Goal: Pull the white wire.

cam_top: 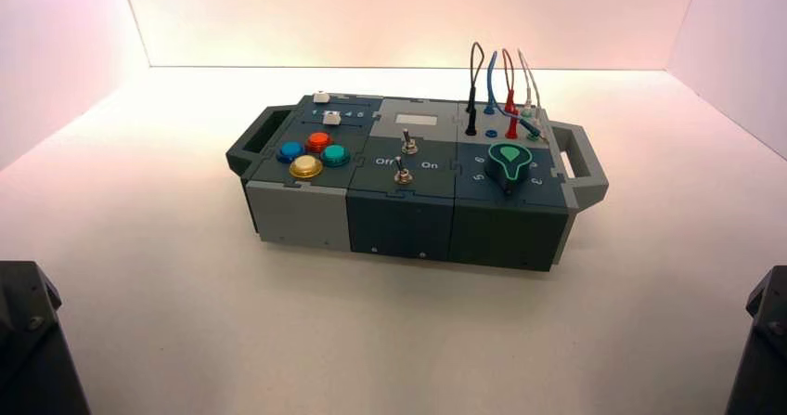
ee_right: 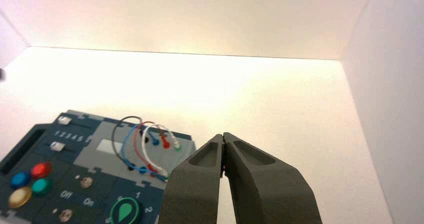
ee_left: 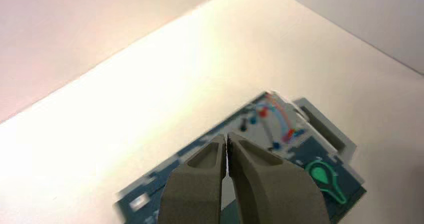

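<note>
The white wire [cam_top: 528,83] stands as a pale loop at the back right corner of the box [cam_top: 408,220], the rightmost of the wires. It also shows in the right wrist view [ee_right: 146,145], with both whitish plugs seated in the grey panel. My right gripper [ee_right: 223,137] is shut and empty, held well back from the box, to the right of the wires. My left gripper [ee_left: 227,139] is shut and empty, high above the box and away from it. In the high view only the parked arms show, at the bottom corners.
A dark wire [cam_top: 474,73], a blue wire [cam_top: 491,79] and a red-plugged wire [cam_top: 509,81] stand close beside the white one. A green knob [cam_top: 509,162] sits in front of them. Two toggle switches [cam_top: 405,155] stand mid-box, coloured buttons [cam_top: 313,153] on the left. White walls enclose the table.
</note>
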You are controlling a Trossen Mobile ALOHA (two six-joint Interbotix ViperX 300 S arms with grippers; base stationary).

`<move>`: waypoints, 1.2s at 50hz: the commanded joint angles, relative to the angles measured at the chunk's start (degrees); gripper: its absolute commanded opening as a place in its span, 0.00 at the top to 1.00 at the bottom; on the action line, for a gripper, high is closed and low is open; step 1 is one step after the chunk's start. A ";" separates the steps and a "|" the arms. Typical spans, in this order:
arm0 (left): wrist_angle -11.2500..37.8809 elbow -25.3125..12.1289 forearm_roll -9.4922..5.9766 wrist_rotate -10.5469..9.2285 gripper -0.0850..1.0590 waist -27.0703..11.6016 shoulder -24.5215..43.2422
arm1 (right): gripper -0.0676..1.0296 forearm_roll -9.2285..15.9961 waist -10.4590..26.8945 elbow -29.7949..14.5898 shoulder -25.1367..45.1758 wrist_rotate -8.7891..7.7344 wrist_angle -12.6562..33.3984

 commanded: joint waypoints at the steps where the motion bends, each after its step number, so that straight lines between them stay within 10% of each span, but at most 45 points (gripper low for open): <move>1: 4.31 -7.91 0.00 0.26 0.74 -4.13 7.21 | 0.96 0.00 -0.62 -0.79 0.88 0.35 -0.26; 18: 22.59 -22.94 0.00 4.48 0.57 -13.97 22.24 | 0.96 0.00 -1.14 -0.88 2.11 0.44 -0.09; 41: 23.64 -27.16 0.18 7.82 0.56 -16.00 28.21 | 0.96 0.00 -1.14 -0.88 2.46 0.44 0.18; 60: 24.08 -30.76 0.62 10.20 0.35 -13.62 33.05 | 0.96 0.00 -1.14 -1.05 2.46 0.44 0.53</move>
